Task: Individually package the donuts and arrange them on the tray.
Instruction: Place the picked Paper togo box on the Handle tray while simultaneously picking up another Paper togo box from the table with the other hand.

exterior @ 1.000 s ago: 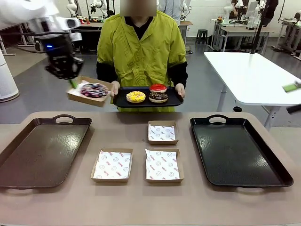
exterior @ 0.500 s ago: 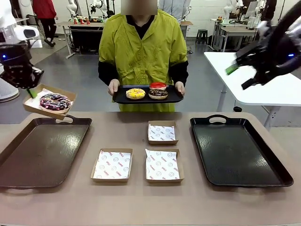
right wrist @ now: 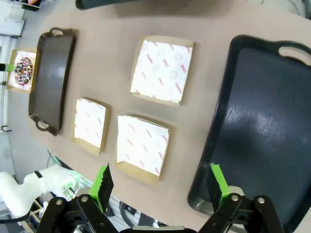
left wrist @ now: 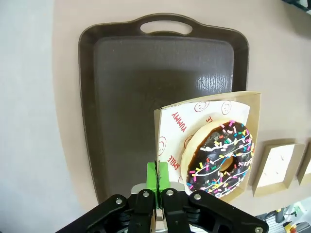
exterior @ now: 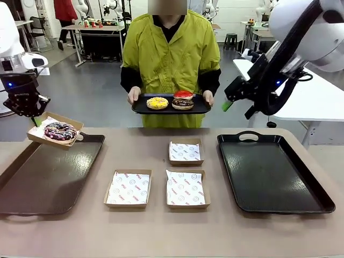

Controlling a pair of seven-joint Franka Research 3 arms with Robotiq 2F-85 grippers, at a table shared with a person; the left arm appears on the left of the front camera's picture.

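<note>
Donut [exterior: 59, 130] flat in box [exterior: 76, 127] (hole up)

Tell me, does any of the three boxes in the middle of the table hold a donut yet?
No, the left box, the right box and the far box all show only printed paper.

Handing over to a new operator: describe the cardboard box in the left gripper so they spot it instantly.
Find the large brown tray on the left of the table. At its far left corner, the left gripper is shut on the rim of a shallow, paper-lined cardboard box. Unlike the three empty boxes mid-table, it is lifted and holds a dark ring donut with coloured sprinkles.
</note>
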